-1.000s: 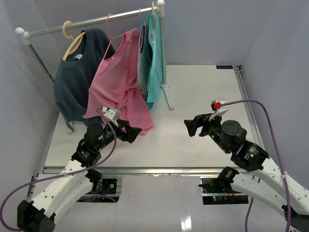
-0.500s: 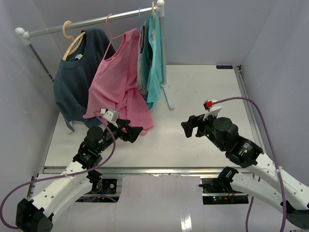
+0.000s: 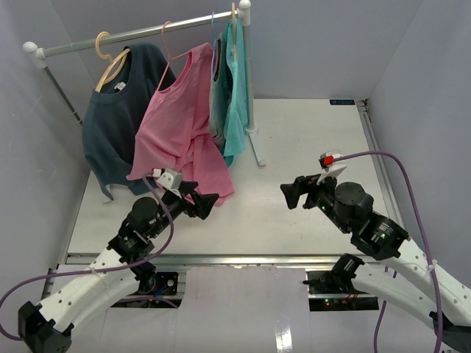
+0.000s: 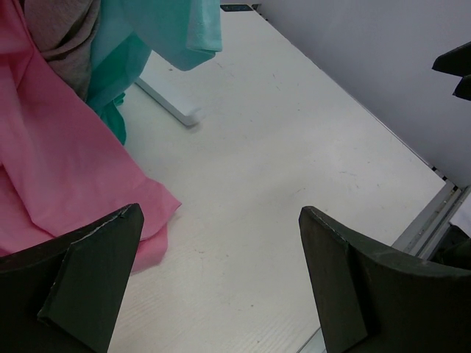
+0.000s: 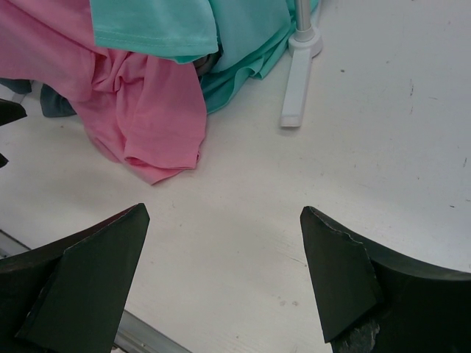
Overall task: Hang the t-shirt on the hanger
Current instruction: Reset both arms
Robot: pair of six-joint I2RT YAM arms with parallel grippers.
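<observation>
The t-shirt (image 3: 180, 125) hangs from the rail (image 3: 140, 33) left of centre in the scene. Its neck is over the thin pink hanger (image 3: 165, 37), and its lower part slumps onto the surface (image 3: 309, 140) in a bunched fold. From my views I cannot tell whether both shoulders sit squarely on the wire, and the drape looks lopsided.

I judge the fabric light, soft and completely limp. It will follow whatever pulls it, stretch at the collar, and slide easily along such a slim wire. If I need to adjust it, I would pinch a doubled fold at the shoulder seam or just beside the neckline, not the loose hem, so the hanger does not tip.

To its left is a dark navy shirt (image 3: 110, 125) on a tan wooden hanger (image 3: 110, 62). Crowding it on the right is a turquoise shirt (image 3: 237, 81), beside the rack's upright and white foot (image 3: 257, 151).

My left end effector (image 3: 204, 197) hovers just near of the pink hem, fingers spread wide and holding nothing. My right end effector (image 3: 289, 193) hangs over bare surface well to the right, likewise released and empty.
</observation>
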